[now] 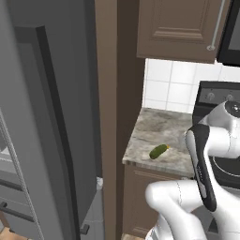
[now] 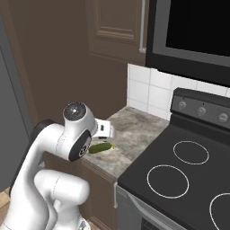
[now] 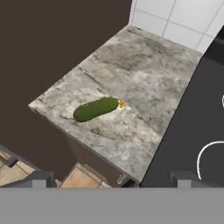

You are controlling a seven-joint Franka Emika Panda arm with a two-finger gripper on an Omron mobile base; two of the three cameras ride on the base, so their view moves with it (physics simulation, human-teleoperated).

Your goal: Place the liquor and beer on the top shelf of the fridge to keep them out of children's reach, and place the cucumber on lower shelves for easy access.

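The cucumber (image 3: 96,109) is small, oblong and green. It lies on the speckled stone counter (image 3: 131,78) near the front edge, also seen as cucumber (image 1: 159,151) and cucumber (image 2: 99,148). My gripper (image 3: 111,179) hovers above and in front of it, open, with nothing between its fingertips (image 3: 39,179). The fridge (image 1: 56,117) stands at the left with its dark grey door swung open. A sliver of its light grey interior (image 1: 5,161) shows, but I cannot tell which shelf it is. The liquor, the beer and the top shelf are out of view.
A black stove (image 2: 179,170) with ring burners adjoins the counter on the right. A tall brown panel (image 1: 110,117) separates fridge and counter. Brown wall cabinets (image 1: 180,28) and a dark microwave (image 2: 193,31) hang above white tiles (image 1: 168,86).
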